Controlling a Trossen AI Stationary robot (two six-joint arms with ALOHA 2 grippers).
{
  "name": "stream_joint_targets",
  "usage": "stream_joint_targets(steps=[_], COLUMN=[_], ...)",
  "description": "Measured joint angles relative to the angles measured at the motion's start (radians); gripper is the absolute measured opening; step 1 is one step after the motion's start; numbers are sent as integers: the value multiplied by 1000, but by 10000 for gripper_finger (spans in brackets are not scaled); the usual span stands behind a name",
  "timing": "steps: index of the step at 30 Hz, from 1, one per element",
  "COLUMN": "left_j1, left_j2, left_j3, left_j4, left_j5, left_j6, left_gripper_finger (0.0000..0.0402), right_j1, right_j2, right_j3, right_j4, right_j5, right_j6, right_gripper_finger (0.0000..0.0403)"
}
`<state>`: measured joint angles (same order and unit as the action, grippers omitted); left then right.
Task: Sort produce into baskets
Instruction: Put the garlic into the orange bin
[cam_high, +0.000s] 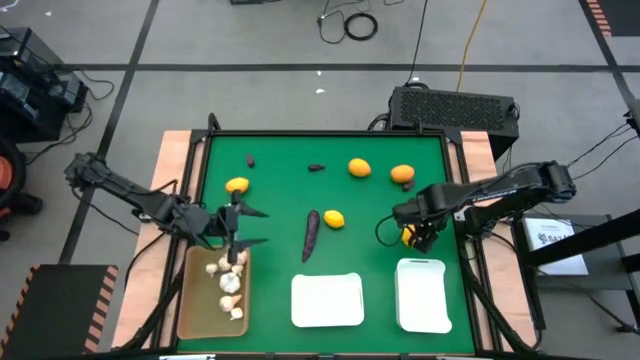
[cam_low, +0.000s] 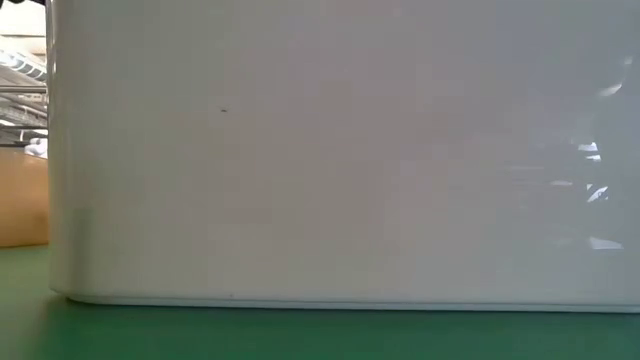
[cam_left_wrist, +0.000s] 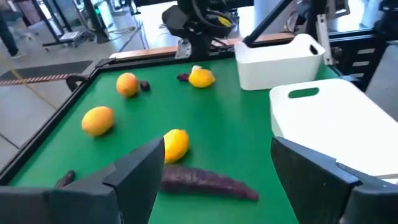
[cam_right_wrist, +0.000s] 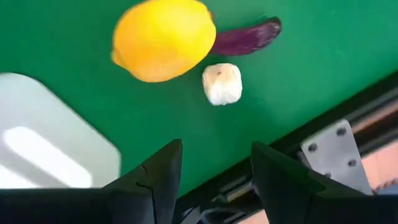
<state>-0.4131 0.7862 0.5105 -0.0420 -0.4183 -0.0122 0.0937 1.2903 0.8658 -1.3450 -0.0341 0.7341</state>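
Yellow and glossy, a lemon-shaped citrus fruit (cam_right_wrist: 163, 40) lies on the green tabletop (cam_high: 290, 170) just ahead of the right gripper (cam_right_wrist: 214, 163), whose jaws stand partly apart and hold nothing. Touching the fruit's far side is a dark purple elongated piece (cam_right_wrist: 245, 37); just beside it, nearer the jaws, sits a small whitish knobbly bulb (cam_right_wrist: 222, 83). That crowding matters: closing on the fruit probably means brushing the bulb, so the jaws likely need a line that clears it. A white rounded tray (cam_high: 423, 294) waits close beside these jaws, a plausible home for the citrus.

Over the far end of the tan-brown long tray (cam_high: 197, 305), which already carries several whitish bulbs (cam_high: 229, 283), hangs the left gripper (cam_high: 236, 229), jaws spread wide and empty. Ahead of those jaws lie a long dark purple piece (cam_left_wrist: 208, 181) and a second yellow fruit (cam_left_wrist: 175, 144) touching it; farther off rest three orange fruits (cam_high: 359, 168) and small dark bits. The middle white tray (cam_high: 327, 300) is bare and fills the low view.
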Motion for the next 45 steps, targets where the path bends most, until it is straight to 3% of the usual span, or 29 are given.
stream_joint_targets(steps=[6, 12, 18, 23, 33, 45], left_j1=[27, 34, 34, 34, 33, 33], left_j2=[14, 19, 19, 19, 19, 19], left_j3=[-16, -16, -16, -16, -16, -16], left_j4=[17, 42, 42, 41, 21, -6], left_j5=[2, 2, 2, 3, 3, 3], left_j6=[-53, -60, -85, -83, -84, -85], left_gripper_finger=[299, 299, 299, 299, 299, 299], right_j1=[-1, -1, -2, -2, -2, -2], right_j2=[0, 0, 0, 0, 0, 0], right_j3=[-82, -105, -159, -203, -281, -294], right_j4=[116, 135, 190, 254, 346, 399], right_j5=[12, 82, 79, 61, 59, 59], right_j6=[-91, -134, -142, -169, -172, -152], right_gripper_finger=[188, 225, 263, 270, 227, 110])
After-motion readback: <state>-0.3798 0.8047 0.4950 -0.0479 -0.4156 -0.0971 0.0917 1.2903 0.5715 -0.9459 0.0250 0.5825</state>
